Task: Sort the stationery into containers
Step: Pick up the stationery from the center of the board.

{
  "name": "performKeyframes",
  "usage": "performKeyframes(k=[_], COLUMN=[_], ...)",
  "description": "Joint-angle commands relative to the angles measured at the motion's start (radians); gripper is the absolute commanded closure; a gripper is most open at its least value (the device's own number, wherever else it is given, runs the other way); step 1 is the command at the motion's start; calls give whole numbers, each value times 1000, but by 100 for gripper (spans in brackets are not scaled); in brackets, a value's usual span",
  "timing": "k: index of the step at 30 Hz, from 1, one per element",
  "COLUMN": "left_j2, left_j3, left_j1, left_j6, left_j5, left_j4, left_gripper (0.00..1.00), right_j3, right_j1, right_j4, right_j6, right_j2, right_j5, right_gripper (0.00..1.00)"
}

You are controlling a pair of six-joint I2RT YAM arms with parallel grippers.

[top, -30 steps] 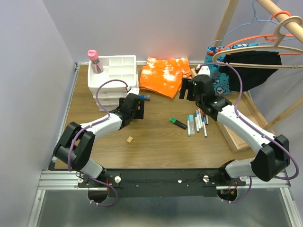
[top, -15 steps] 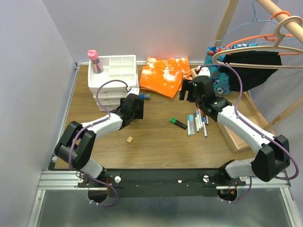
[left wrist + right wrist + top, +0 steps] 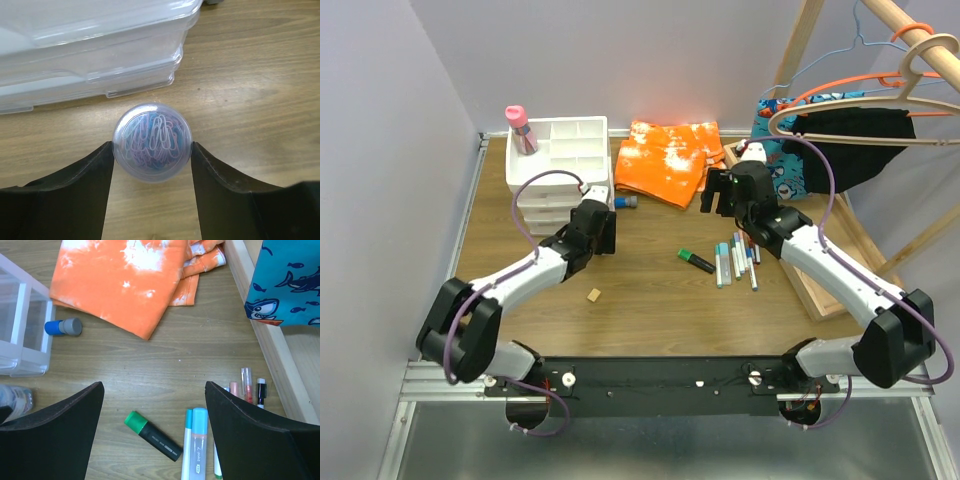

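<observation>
Between my left fingers [image 3: 97, 172], lifted off the desk [image 3: 260, 75], sits a round clear tub of paper clips [image 3: 152, 146], with the white drawer unit [image 3: 90, 60] just at its twelve o'clock. Both pads meet its sides and pinch it. I judge the step in hand is picking this tub up. Next comes a carry to a top compartment. My right fingers [image 3: 75, 422] hang spread and empty, with the green-capped marker [image 3: 152, 435] at six o'clock and the pens [image 3: 197, 440] at five.
</observation>
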Motion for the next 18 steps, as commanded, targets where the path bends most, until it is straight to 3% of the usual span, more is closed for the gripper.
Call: performKeyframes(k=[1,9,18], left_j2=[-176,-405,-547], left_j3=[12,65,261], left_j1=[-4,11,53], left_j6=[42,162,352], left_j5=[67,199,285], left_j4=[-110,-332,-481], left_gripper=[47,47,47], right_j3=[4,67,109], right_j1=[-9,-9,-9], right_j4=[-13,-42,-2], right_j6=[-7,-39,-59], right_j2=[-28,41,100], right_j5=[5,-12,-36], right_gripper=[11,12,13])
